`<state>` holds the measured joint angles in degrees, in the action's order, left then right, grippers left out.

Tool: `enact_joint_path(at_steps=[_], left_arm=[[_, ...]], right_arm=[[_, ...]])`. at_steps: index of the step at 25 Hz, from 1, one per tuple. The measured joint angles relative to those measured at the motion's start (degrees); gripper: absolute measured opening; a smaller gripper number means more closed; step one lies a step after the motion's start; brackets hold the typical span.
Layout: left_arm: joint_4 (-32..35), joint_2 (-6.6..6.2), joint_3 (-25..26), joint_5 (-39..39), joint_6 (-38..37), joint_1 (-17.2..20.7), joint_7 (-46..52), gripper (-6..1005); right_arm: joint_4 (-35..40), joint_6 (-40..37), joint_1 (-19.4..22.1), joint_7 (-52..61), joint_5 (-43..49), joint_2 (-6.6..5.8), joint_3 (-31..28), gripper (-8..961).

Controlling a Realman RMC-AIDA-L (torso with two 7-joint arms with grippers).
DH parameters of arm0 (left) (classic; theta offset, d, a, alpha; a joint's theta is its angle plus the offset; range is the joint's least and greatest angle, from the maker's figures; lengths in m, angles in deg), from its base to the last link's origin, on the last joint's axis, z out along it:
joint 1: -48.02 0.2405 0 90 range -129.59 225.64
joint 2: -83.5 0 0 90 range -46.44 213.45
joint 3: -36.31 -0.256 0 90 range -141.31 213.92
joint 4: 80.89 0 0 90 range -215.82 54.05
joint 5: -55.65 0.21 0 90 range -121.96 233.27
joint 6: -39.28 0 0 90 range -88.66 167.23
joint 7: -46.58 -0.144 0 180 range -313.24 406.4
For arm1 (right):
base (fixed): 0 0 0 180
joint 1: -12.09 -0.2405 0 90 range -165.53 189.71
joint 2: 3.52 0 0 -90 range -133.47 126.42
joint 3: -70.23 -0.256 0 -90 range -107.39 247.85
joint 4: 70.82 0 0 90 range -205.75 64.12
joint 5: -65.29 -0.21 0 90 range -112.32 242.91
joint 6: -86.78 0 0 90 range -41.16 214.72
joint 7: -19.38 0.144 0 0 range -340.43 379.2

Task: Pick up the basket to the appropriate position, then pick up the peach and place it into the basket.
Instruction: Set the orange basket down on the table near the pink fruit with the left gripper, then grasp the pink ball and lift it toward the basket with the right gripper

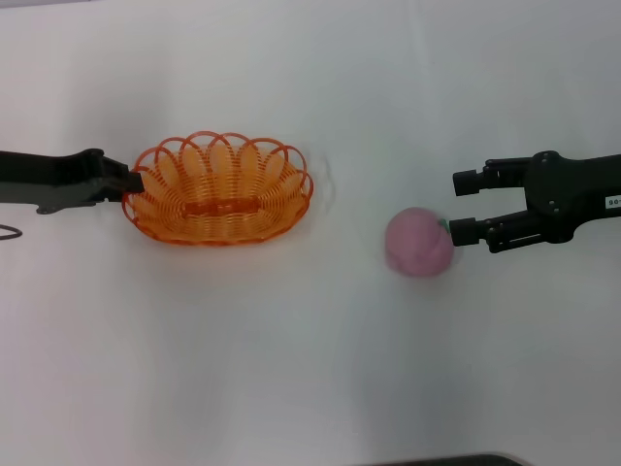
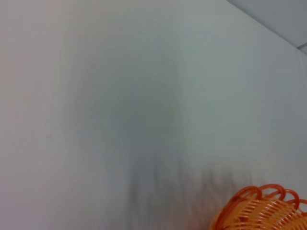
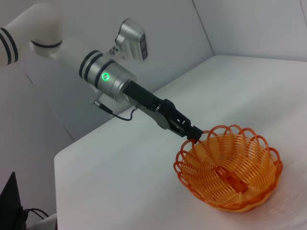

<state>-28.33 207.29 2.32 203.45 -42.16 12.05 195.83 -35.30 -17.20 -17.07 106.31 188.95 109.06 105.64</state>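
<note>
Basket held at left; peach ungrasped at right.

Our left gripper (image 1: 136,182) has its fingers pinched on the basket (image 1: 218,187) rim. The peach (image 1: 419,243) sits on the counter (image 1: 291,369), near one finger of our spread right gripper (image 1: 464,207), not between them.

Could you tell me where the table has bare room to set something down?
The table is bare between the basket and the peach, and along the whole near side. It is crowded where the left gripper pinches the basket's rim and where the open right gripper flanks the peach.
</note>
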Motion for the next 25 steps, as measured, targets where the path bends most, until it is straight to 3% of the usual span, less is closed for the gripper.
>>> enact_joint_path(at_steps=[4, 8, 12, 16, 20, 25], left_arm=[[0.04, -0.73, 0.48, -3.66, -1.03, 1.00, -2.25, 209], [0.63, -2.13, 0.79, -11.09, -3.29, 3.03, -6.94, 401], [1.11, -2.82, 4.12, -21.44, -8.16, 5.05, -19.64, 566], [0.66, -2.75, 8.36, -28.70, -18.03, 7.03, -39.05, 693], [2.40, -1.89, 7.03, -28.93, -25.34, 10.07, -54.56, 736], [3.84, -0.70, 5.15, -24.33, -24.85, 14.09, -67.01, 790]], right_arm=[[0.00, 0.00, -0.02, 0.00, 0.00, 0.00, 0.00, 915], [0.00, 0.01, -0.03, -0.07, 0.00, 0.00, -0.45, 915], [0.00, -0.61, -0.62, -0.03, -0.07, 0.01, -1.60, 914], [0.05, -1.76, -1.58, 0.25, -0.15, 0.05, -2.64, 915], [0.24, -1.84, -2.22, 0.89, -0.60, 0.00, -3.30, 915], [2.81, -0.75, -2.71, 3.31, -0.77, 0.56, -3.16, 915]])
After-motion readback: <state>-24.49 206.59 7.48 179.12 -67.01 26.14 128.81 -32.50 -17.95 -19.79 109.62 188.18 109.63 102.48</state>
